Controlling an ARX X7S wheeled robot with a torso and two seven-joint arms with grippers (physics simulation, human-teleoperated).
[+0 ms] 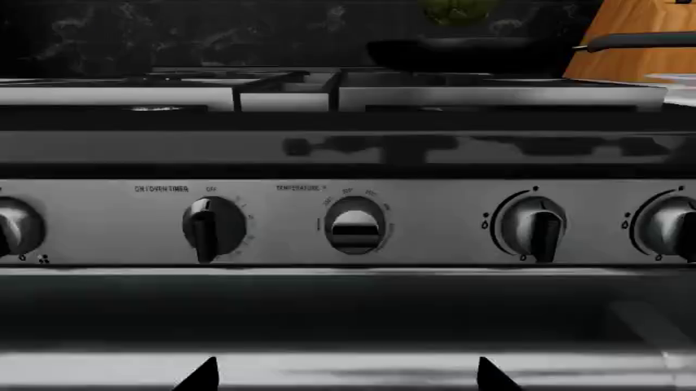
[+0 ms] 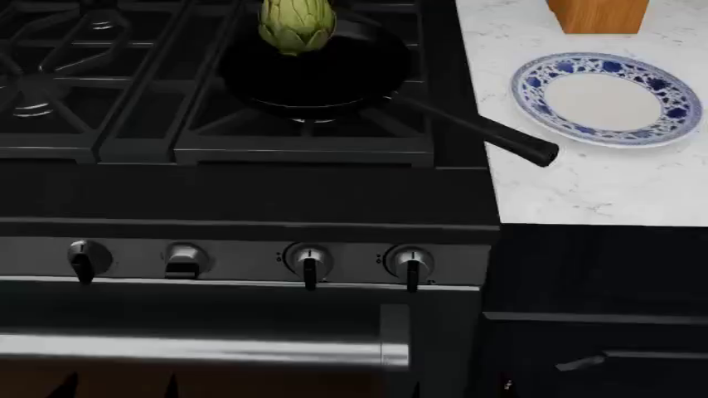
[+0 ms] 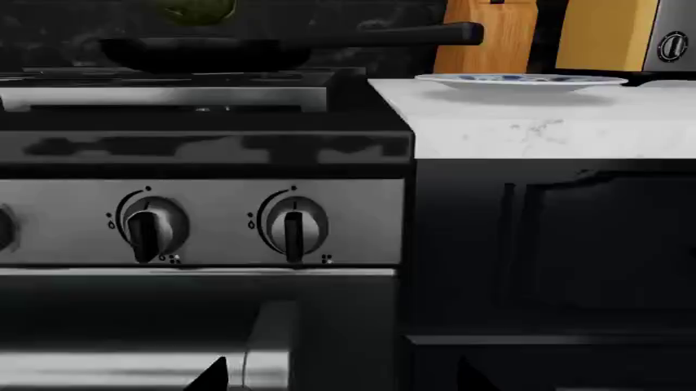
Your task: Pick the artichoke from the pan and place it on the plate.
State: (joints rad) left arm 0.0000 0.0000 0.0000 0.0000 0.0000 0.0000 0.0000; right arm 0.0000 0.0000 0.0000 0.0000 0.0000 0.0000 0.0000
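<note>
The artichoke point(image 2: 295, 25) is in the air above the pan; the plate point(image 2: 608, 98) is set near the counter's point(image 2: 575, 182) left edge. Gripper states cannot be told.

Black gas stove point(image 2: 277, 191) with grates bearing the pan point(image 2: 321, 79), beside a white marble counter point(image 2: 598, 186) carrying the plate point(image 2: 608, 99) and a wooden block point(image 2: 598, 14).

Both wrist views crop the artichoke point(image 1: 457, 10) (top missing).
</note>
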